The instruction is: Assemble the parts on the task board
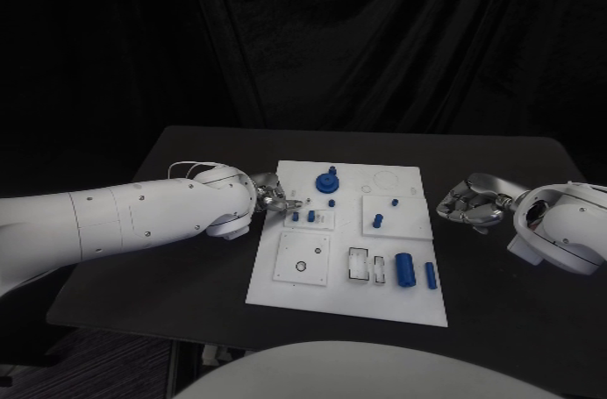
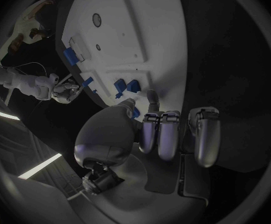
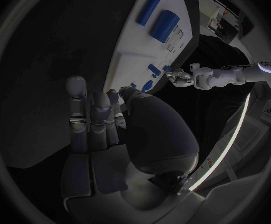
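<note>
On the black table (image 1: 506, 276) the white task board (image 1: 348, 241) lies in the middle, its long side running away from the robot. At the board's left edge sits the left hand (image 1: 276, 197), fingertips reaching over the rim toward two short blue pegs (image 1: 303, 216) standing in a small raised plate; the left wrist view shows its fingers (image 2: 167, 134) curled, with the thumb and one finger reaching forward with nothing between them, their tips just short of those pegs (image 2: 127, 87). Farther up the board stands a round blue part with a post (image 1: 326, 182). Right of the pegs, another small plate carries two little blue parts (image 1: 386, 210). Toward the near right corner, a thick blue cylinder (image 1: 405, 269) and a thinner one (image 1: 430, 275) lie side by side, beside two narrow slots. Off the board's right edge, on the bare table, the right hand (image 1: 473, 203) hovers with its fingers (image 3: 92, 119) loosely curled and holding nothing.
</note>
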### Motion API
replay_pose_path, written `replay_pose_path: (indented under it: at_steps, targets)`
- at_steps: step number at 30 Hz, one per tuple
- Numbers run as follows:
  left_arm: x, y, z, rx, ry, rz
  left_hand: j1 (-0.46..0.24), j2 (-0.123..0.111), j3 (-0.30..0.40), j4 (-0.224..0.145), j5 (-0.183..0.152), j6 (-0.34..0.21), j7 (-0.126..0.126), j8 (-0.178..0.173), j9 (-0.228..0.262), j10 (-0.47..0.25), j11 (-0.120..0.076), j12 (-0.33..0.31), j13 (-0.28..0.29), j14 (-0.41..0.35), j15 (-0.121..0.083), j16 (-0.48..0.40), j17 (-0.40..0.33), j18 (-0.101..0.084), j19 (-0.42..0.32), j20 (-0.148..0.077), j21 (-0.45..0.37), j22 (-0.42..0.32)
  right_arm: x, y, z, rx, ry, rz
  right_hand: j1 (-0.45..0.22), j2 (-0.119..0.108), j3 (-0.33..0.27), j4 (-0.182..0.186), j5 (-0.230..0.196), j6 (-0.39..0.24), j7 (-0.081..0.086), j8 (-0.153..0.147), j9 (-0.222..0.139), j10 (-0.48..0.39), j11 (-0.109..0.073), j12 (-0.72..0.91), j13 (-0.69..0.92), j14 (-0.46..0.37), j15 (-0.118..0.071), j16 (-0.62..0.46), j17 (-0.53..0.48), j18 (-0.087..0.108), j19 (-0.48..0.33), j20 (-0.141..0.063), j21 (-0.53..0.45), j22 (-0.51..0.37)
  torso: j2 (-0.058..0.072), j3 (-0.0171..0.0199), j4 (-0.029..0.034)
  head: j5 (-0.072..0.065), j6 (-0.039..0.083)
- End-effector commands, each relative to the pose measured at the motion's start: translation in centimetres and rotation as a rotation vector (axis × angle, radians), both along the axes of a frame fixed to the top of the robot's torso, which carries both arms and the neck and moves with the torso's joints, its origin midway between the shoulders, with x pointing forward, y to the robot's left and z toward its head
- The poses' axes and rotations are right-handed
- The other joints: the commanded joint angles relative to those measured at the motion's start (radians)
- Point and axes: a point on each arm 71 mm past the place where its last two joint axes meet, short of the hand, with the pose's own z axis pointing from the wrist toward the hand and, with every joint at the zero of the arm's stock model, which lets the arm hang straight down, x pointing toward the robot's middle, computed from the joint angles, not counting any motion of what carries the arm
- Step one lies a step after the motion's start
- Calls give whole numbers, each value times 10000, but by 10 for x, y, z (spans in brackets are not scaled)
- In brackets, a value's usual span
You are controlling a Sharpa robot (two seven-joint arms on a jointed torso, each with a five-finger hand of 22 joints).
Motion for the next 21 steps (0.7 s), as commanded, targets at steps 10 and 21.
replay_pose_path:
  at_steps: [10, 21]
  targets:
    - [-3, -7, 17, -1441, -1357, -785, 856, 69, -307, -47, 1194, -60, -86, 141, 204, 1024, -83, 27, 2629, 1057, -67, 26, 2633, 32, 715, -88, 38, 2405, 0, -2, -1, -78, -22, -105, 74, -23, 42, 10, 53, -48, 31, -20, -16, -67, -24, -59, -18, -72, 32, -54, -12, 173, -33, 6, -35, -7, -1, 6, 3, -49, -1]
    - [-8, -8, 26, 224, 619, -1038, 1187, 122, -409, -66, 1271, -90, -17, -320, -209, 1024, -24, 27, 2629, 1057, -17, 26, 2633, 58, 649, -50, -71, 2368, 1, 0, -1, -82, -51, -99, 71, -24, 43, 11, 52, -48, 31, -19, -16, -62, -24, -51, -12, -74, 33, -53, -11, 174, -37, 7, -46, -10, -17, 19, -17, -20, -1]
